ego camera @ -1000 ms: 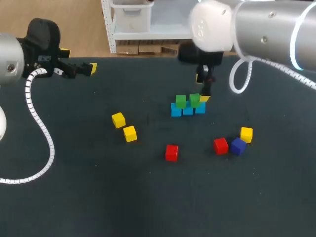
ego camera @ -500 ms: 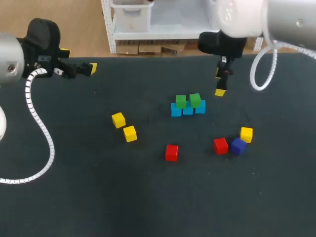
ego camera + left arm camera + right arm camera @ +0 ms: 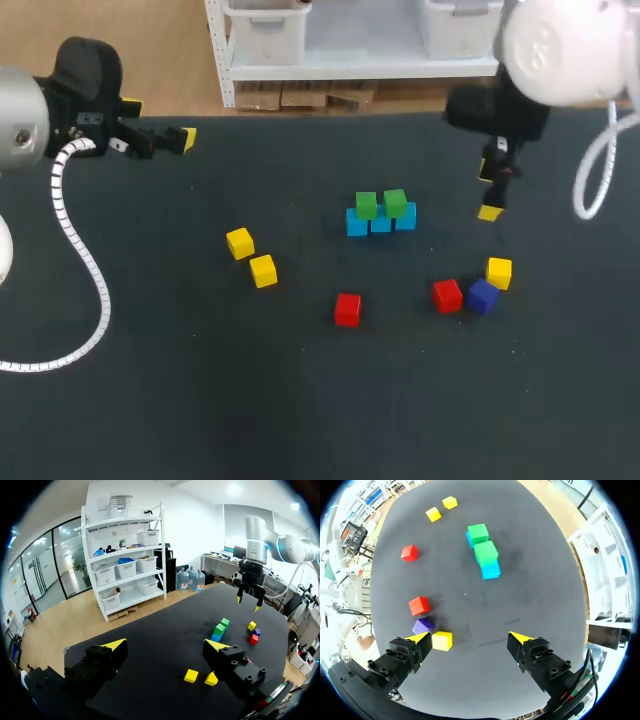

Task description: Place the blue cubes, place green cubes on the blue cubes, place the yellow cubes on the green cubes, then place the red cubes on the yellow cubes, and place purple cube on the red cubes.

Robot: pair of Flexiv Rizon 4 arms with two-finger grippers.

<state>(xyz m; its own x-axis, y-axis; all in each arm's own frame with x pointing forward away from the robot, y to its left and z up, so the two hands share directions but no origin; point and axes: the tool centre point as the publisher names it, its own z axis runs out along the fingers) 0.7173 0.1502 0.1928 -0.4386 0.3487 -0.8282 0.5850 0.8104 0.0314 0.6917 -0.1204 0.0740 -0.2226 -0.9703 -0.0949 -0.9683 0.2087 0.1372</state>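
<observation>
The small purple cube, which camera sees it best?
The right wrist view: the small purple cube looks biggest there, between a red cube and a yellow cube. The head view shows the cube whole but smaller. The left wrist view shows only a far-off speck.

Your right gripper point(image 3: 487, 192) has come off the right-hand green cube point(image 3: 395, 203) on the blue cubes point(image 3: 380, 221), where it sat a second ago. It has swung out to the right, well clear of that stack. It's now over bare bench point(image 3: 300, 400), just behind the lone yellow cube point(image 3: 499, 272).
</observation>
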